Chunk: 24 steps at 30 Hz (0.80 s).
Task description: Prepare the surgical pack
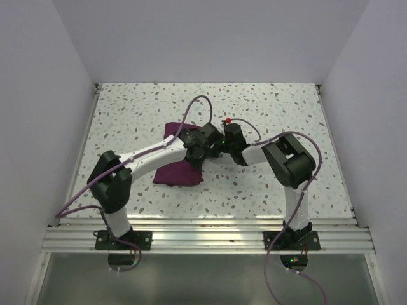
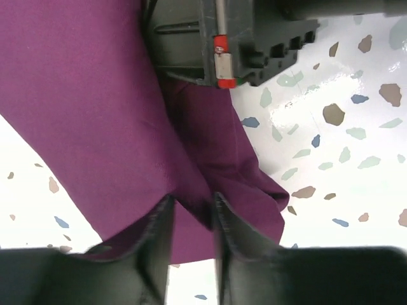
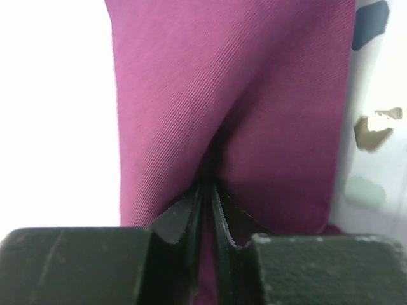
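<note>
The surgical pack is a plum-purple cloth bundle (image 1: 177, 171) lying left of the table's middle; nothing of its contents shows. Both grippers meet over the middle of its right edge. My left gripper (image 1: 205, 145) reaches in from the left. In the left wrist view its fingers (image 2: 194, 206) stand apart, with a loose fold of the cloth (image 2: 82, 95) between and behind the tips. My right gripper (image 1: 224, 141) comes from the right. In the right wrist view its jaws (image 3: 206, 187) stand almost together, pinching a raised crease of the cloth (image 3: 254, 95).
The speckled white table (image 1: 273, 108) is walled in on three sides by pale panels. The right gripper's black body with a red-tipped rod (image 2: 221, 47) hangs close above the left fingers. Purple cables (image 1: 197, 105) loop over both arms. A metal rail (image 1: 203, 238) runs along the near edge.
</note>
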Each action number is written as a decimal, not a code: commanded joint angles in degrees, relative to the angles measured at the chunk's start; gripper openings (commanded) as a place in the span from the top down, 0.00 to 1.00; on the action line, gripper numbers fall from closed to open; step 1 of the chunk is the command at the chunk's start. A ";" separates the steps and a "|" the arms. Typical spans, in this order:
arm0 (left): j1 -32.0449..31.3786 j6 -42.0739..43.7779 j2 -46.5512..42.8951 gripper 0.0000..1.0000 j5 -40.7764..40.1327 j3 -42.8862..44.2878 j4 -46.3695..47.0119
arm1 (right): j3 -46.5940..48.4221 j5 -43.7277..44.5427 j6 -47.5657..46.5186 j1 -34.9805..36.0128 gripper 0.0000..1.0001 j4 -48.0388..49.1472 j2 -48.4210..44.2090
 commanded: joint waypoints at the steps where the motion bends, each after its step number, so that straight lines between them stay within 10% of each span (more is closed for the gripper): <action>1: 1.53 -3.35 -1.43 0.63 0.40 3.48 -1.45 | 1.55 1.15 -6.84 -1.32 0.85 -11.61 -6.00; 11: 4.43 -3.72 10.43 0.48 -5.76 20.69 -8.13 | 3.13 5.02 -17.74 -3.95 0.65 -34.82 -14.54; 24: 4.35 -1.96 20.45 0.46 -12.01 27.30 -11.03 | -0.91 0.81 -17.84 -6.59 0.63 -30.97 -15.69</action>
